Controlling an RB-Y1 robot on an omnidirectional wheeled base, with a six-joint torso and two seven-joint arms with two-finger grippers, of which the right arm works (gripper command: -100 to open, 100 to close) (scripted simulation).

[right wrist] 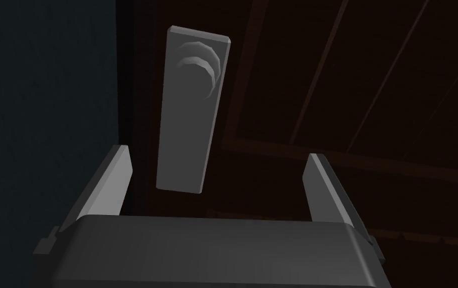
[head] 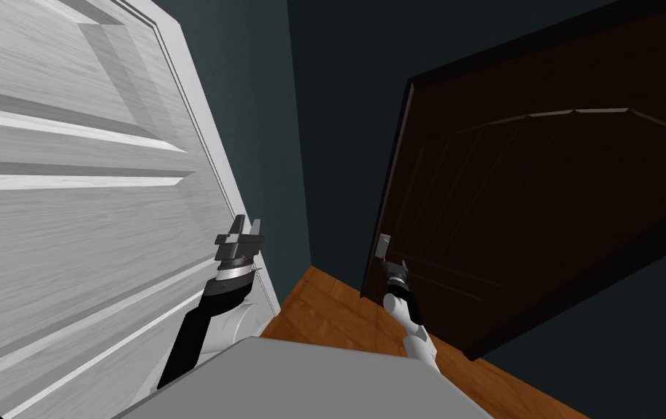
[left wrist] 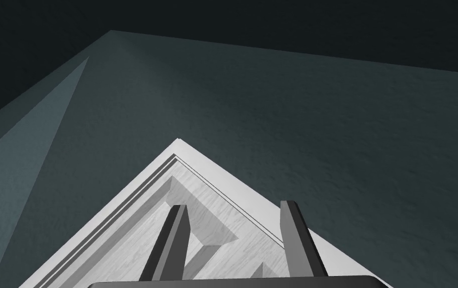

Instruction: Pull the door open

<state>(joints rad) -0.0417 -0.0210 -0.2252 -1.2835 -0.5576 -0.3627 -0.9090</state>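
A dark brown panelled door (head: pixel 542 211) stands ahead on the right, with a small grey handle plate (head: pixel 383 246) near its left edge. My right gripper (head: pixel 395 268) is just below that plate. In the right wrist view the grey handle plate (right wrist: pixel 193 110) rises between the two spread fingers (right wrist: pixel 110 182) of my right gripper (right wrist: pixel 218 172), which is open and holds nothing. My left gripper (head: pixel 244 234) is raised beside a white panelled door (head: pixel 70 189). In its wrist view the left gripper (left wrist: pixel 233 225) stands open over the white door's corner (left wrist: pixel 193 200).
A dark teal wall (head: pixel 266 124) fills the corner between the two doors. The wooden floor (head: pixel 324 313) runs in a narrow strip from me to the dark door. The white door on my left stands very close.
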